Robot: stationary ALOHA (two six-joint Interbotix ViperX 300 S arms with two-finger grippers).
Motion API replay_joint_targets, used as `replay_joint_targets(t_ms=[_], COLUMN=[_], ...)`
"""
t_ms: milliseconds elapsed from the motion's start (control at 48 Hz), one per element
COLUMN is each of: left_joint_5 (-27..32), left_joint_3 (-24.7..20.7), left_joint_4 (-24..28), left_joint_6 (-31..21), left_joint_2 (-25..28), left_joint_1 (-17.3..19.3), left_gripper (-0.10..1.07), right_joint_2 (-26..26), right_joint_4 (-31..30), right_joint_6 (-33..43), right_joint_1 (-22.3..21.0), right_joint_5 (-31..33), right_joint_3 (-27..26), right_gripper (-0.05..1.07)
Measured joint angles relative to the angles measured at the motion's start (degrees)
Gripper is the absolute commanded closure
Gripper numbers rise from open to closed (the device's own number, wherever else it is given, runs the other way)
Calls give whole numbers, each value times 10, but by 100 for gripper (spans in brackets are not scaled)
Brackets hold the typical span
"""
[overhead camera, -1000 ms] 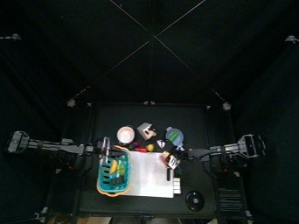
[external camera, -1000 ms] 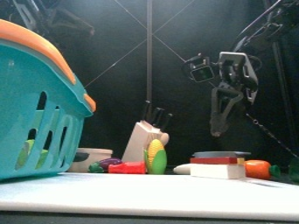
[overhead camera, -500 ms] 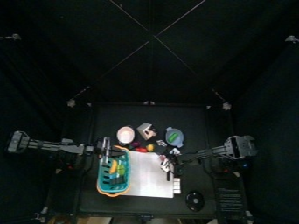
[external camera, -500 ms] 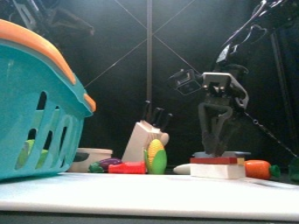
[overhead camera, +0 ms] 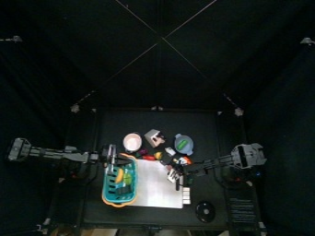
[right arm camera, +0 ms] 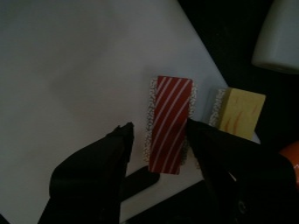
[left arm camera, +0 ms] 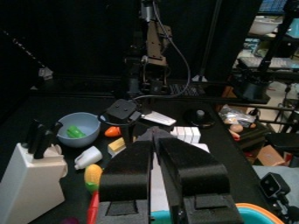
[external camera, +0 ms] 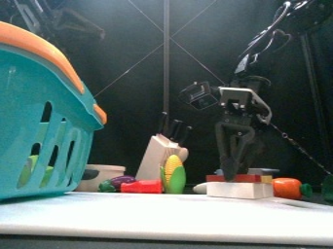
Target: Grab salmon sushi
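Lowered since a second ago, the right pincer has come down from well above the worktop to hang over the salmon sushi, a small oblong orange-red toy piece striped pale. Its jaws stand wide apart, one to each long side, probably so they can close across the narrow width. That piece lies flat on the white sheet, near its edge, just beside a small yellow piece, long axes parallel. Resting over the teal basket, the left pincer stands half apart, holding nothing.

teal basket, knife block, corn
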Motion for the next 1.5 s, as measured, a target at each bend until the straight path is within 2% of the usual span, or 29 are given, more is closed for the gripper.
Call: replay_joint_targets(t_ms=[312,646,1000,1500], left_joint_5=[0,-1,0,-1], left_joint_3=[1,4,8,8], left_joint_4=[0,-7,-17,-17], left_joint_6=[0,0,0,0], left_joint_2=[0,0,0,0], left_joint_1=[-1,-1,0,0], left_gripper=[49,49,49,49], right_joint_2=[2,-4,11,22], right_joint_4=[-13,-36,-34,-34], right_joint_6=[0,2,1,1], right_joint_1=[3,5,4,4], right_joint_5=[4,50,18,19], right_joint_3=[-4,-9,-14,-27], right_gripper=[17,17,17,17])
